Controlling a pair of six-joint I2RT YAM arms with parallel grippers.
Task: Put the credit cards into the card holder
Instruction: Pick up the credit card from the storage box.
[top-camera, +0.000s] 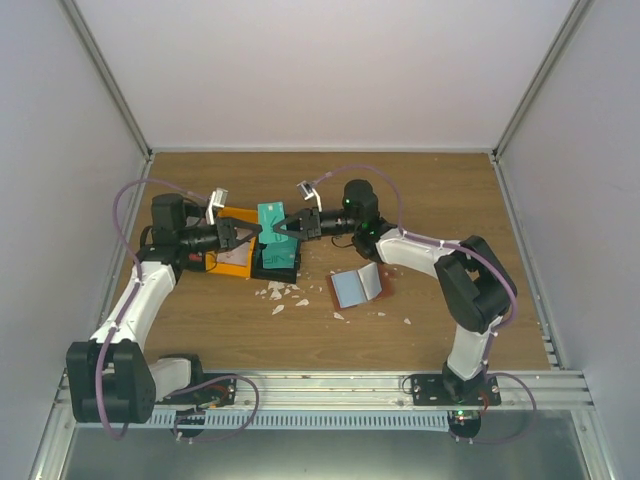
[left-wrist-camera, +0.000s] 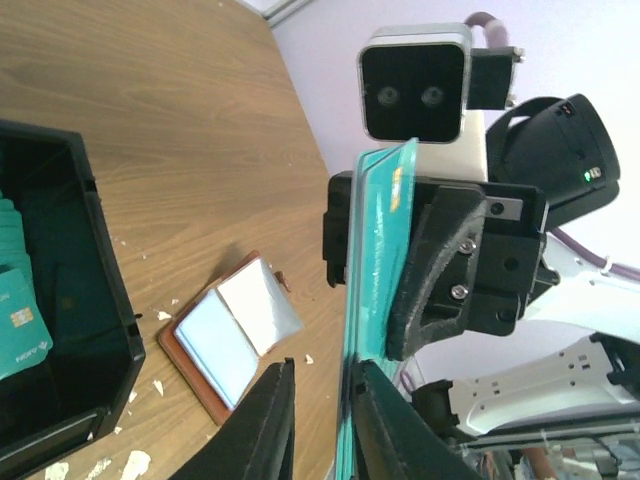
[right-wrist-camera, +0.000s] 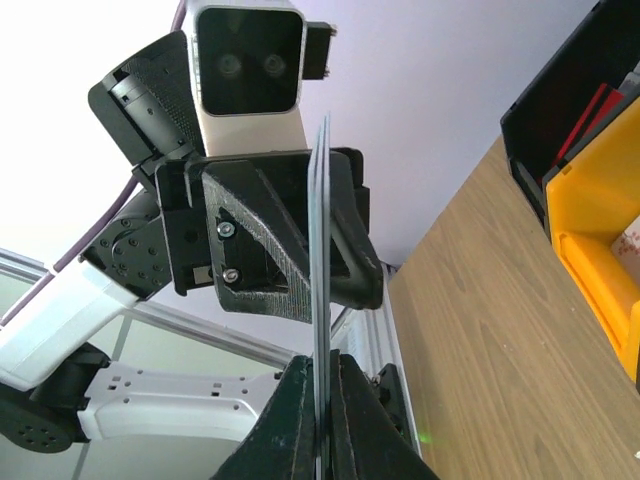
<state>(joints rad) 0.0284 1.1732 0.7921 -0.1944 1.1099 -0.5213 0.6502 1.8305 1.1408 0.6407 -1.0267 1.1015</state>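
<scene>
R gripper (right-wrist-camera: 322, 378): fingers clamped tight on a teal card (top-camera: 270, 221), seen edge-on in the R wrist view; could be 2 cards stacked, can't tell. L gripper (left-wrist-camera: 325, 378) faces it from the other side. Its fingers are a bit apart w/ the card's far edge in the gap: one finger touching or nearly, the other clear of it, so no real pinch there. The card hangs in the air btw the 2 grippers, about flat w/ its face up, over a black bin (left-wrist-camera: 112, 300), long axis approx across the line joining the grippers. The wallet (top-camera: 357, 287) lies open on the table (top-camera: 420, 200), inner pockets up, well apart from the card. From the fingers it's toward the R arm's side and nearer the bases, long axis roughly L-R w/ a slight tilt. R arm is nearer to it and has the firm hold, so prob. the carry falls to R. Count: 1 wallet; 3 bins, orange btw 2 black ones, side by side; 1 card held (maybe 2); at least 2 more teal cards (left-wrist-camera: 18, 320) in one black bin, plus something red in the other; white scraps (top-camera: 280, 295) scattered btw bins and wallet, too small to count.
</scene>
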